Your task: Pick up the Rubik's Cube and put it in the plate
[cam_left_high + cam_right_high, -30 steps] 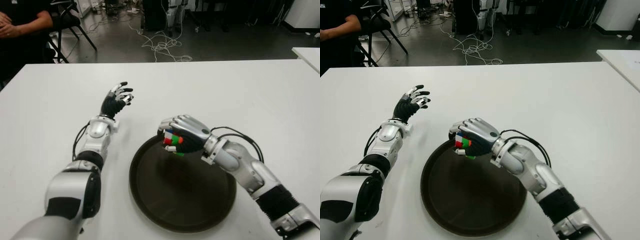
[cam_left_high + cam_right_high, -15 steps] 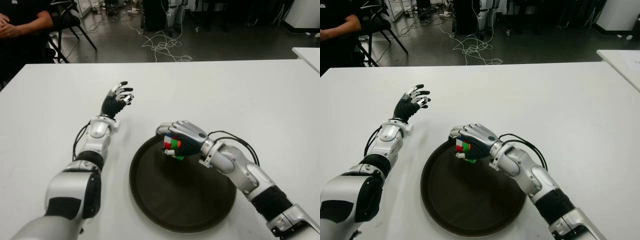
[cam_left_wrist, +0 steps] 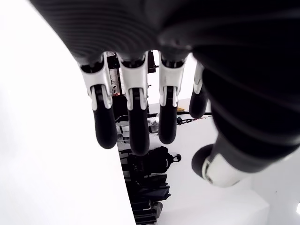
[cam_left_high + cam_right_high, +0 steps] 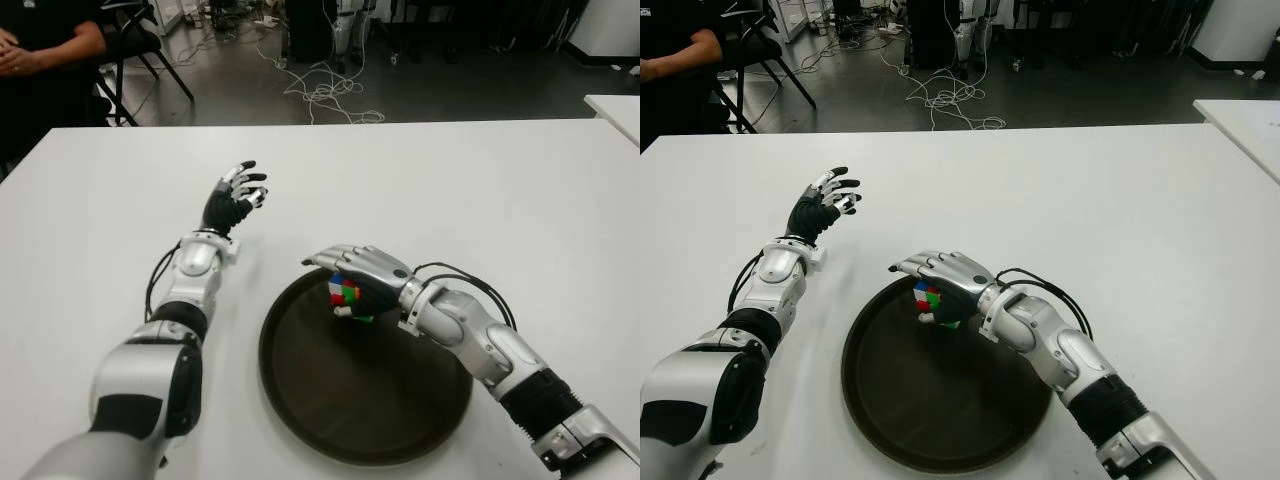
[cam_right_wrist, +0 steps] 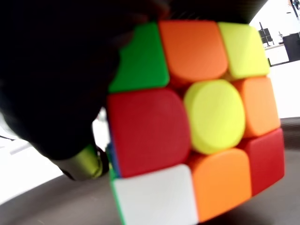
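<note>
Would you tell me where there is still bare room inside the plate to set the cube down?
The plate is bare across its middle and near side. Only its far rim is crowded, where the right hand is letting go of the Rubik's Cube. The left hand shows beyond, over bare table.

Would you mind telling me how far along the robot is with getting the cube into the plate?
Done: the multicoloured Rubik's Cube is picked up and carried over the round dark brown plate. In hand: the right hand is letting go of it at the plate's far edge; whether it touches the plate cannot be told. Left: withdraw. The left hand shows open over the white table, left of the plate.
</note>
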Available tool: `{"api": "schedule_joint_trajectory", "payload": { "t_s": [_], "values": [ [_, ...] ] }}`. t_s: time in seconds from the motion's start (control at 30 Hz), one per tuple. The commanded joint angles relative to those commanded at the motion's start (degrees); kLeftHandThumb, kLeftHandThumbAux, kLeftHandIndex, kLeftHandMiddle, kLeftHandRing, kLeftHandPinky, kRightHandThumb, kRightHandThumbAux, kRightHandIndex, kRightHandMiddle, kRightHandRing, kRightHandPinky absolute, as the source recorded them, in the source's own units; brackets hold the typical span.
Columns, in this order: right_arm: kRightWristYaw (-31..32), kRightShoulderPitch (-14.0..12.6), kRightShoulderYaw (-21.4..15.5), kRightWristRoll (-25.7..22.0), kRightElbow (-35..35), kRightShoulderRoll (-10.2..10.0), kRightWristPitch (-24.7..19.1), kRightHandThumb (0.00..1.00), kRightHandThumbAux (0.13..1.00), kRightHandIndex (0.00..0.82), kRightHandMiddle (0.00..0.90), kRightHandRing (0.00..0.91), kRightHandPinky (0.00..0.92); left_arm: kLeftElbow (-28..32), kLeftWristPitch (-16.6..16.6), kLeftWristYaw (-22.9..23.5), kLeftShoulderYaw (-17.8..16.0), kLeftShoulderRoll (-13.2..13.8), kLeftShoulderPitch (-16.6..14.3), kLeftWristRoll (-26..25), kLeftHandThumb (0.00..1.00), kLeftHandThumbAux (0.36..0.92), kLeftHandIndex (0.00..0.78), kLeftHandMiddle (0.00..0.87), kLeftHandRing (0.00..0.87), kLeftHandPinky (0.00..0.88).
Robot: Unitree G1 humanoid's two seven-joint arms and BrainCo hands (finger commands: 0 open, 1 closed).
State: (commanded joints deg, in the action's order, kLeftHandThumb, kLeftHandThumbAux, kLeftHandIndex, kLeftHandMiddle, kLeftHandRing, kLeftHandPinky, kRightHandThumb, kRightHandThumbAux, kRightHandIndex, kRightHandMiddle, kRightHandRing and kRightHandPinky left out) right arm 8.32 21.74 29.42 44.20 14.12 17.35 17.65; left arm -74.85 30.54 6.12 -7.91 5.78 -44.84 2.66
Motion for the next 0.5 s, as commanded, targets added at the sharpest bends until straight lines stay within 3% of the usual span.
{"api": "schedule_joint_trajectory", "payload": {
  "t_s": [0.5],
  "values": [
    [-2.24,1.19,0.28,1.68,2.46,-0.02,-0.23,0.000,0.758,0.000,0.000,0.000,0.000,-0.06,-0.16,-0.03,-0.21,-0.16,-0.08,-0.22,0.256,0.736,0.160,0.257,0.287,0.334]
  ]
}}
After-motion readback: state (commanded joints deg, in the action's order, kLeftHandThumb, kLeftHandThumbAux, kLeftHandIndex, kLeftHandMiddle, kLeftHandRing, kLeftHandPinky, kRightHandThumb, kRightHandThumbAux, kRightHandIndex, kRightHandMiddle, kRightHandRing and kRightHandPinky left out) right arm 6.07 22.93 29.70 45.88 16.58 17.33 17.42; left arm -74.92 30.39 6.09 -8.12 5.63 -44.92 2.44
